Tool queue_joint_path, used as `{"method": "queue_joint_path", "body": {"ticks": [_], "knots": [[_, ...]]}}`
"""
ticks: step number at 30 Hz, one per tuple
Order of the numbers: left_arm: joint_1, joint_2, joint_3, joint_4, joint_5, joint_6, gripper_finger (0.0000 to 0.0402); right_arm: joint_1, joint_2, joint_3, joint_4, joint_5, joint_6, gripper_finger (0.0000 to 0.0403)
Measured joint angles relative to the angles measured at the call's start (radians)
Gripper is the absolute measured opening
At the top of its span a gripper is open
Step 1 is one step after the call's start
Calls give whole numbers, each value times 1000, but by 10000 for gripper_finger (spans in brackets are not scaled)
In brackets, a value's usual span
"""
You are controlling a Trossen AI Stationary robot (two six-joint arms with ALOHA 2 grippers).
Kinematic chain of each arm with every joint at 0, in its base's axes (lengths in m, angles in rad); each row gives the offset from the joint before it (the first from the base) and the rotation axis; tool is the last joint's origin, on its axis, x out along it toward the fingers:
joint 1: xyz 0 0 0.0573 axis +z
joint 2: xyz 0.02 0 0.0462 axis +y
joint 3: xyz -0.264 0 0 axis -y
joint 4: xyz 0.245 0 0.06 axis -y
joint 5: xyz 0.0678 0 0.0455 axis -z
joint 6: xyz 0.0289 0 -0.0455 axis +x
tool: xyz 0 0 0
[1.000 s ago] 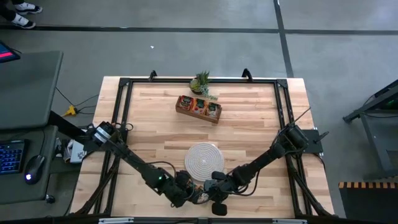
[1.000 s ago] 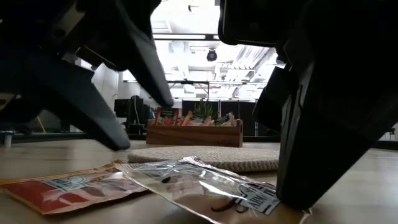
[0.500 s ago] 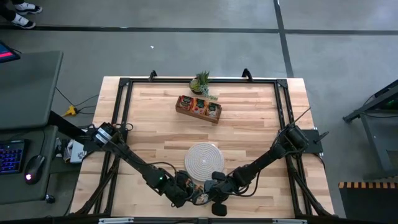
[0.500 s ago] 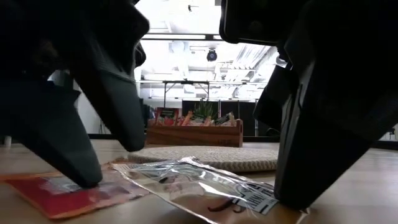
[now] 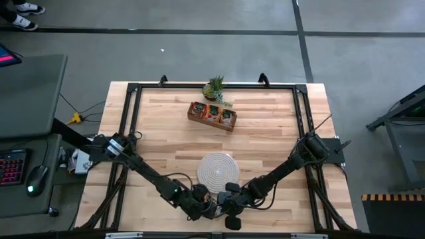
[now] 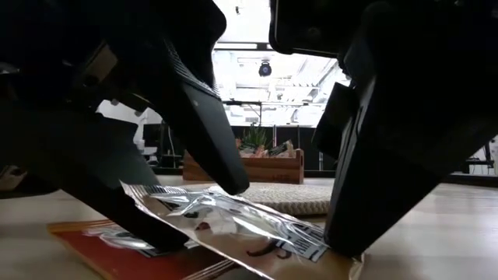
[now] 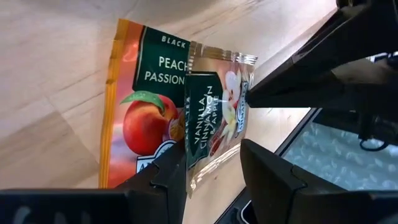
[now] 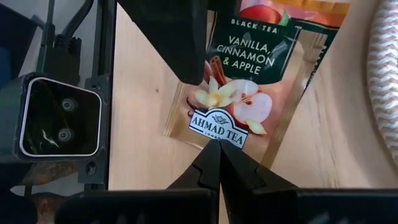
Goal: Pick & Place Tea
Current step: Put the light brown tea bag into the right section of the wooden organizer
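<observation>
Counter [image 5: 265, 133]: pale wood planks, smooth, low satin sheen.
Tea sachets [image 8: 249, 81]: glossy printed foil, crinkled, catching light.
Round mat [image 5: 217, 169]: whitish woven cord, rough, matt.
Tray [image 5: 211, 121]: brown wood, matt.
Gripper fingers [image 7: 273, 180]: dark matt plastic.

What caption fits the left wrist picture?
Left pincer straddles the vanilla tea sachet lying over a peach sachet.
</observation>
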Motion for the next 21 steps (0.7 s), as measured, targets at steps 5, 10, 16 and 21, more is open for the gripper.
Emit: {"method": "queue_joint_path", "body": {"ticks": [5, 10, 16, 21], "knots": [[8, 0, 0, -9, 14, 34, 131, 0, 0, 0, -1, 1, 0, 0], [12, 2, -2, -19, 34, 65, 50, 0, 0, 0, 0, 0, 0, 0], [12, 3, -2, -19, 42, 100, 6, 0, 0, 0, 0, 0, 0, 0], [12, 2, -2, -18, 45, 119, 1, 0, 0, 0, 1, -14, 16, 0]]}}
